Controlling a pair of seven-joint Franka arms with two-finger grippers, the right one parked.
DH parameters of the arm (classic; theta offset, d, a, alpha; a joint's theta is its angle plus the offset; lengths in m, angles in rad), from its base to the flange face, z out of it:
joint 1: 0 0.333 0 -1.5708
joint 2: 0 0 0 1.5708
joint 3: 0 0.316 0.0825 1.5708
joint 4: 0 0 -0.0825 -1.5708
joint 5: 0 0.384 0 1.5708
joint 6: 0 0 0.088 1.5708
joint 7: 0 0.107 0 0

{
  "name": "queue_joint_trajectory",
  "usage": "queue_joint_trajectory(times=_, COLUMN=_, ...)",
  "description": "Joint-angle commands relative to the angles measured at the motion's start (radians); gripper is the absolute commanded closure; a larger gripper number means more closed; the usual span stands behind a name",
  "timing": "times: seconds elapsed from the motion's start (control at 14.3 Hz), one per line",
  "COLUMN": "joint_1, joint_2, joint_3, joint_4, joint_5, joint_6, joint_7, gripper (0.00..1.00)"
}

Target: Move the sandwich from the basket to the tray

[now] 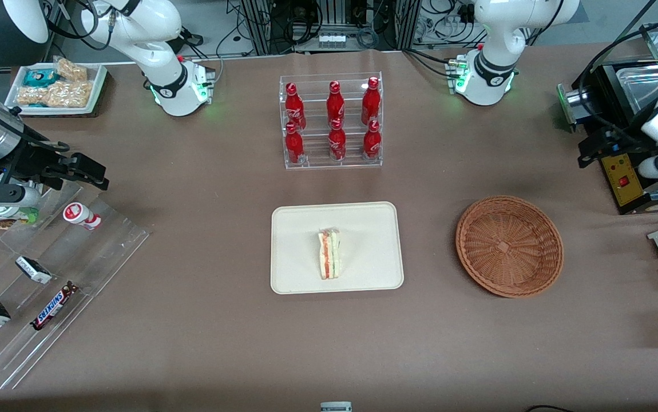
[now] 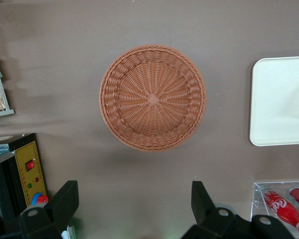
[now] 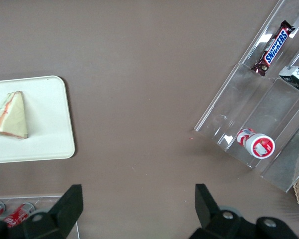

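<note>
Brown table (image 1: 203, 343), cable-cluttered edge.

Even, diffuse overhead light falls on the matte brown worktop (image 1: 191, 240), and shadows stay soft (a faint one beside the round reddish-brown wicker basket (image 1: 509, 246)). The clear acrylic bottle rack (image 1: 332, 121) glints slightly. The gripper (image 2: 134, 206), raised over the worktop, has slightly blurred dark fingers (image 2: 65, 199).

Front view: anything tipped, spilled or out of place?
One thing: a small red-and-white bottle lies on its side on the clear stepped display. Otherwise tidy: sandwich on tray, basket empty, gripper open and raised above the table by the basket.
</note>
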Motion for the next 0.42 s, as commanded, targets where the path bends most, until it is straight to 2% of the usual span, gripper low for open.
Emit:
queue_joint_trajectory(times=0.0, joint_1=-0.029, joint_2=0.02, joint_3=0.018, joint_4=0.029, joint_5=-0.021, joint_6=-0.022, joint_7=0.015, gripper=0.0)
queue_joint_trajectory(times=0.35, joint_1=-0.031, joint_2=0.022, joint_3=0.012, joint_4=0.006, joint_5=-0.017, joint_6=-0.008, joint_7=0.017, gripper=0.0)
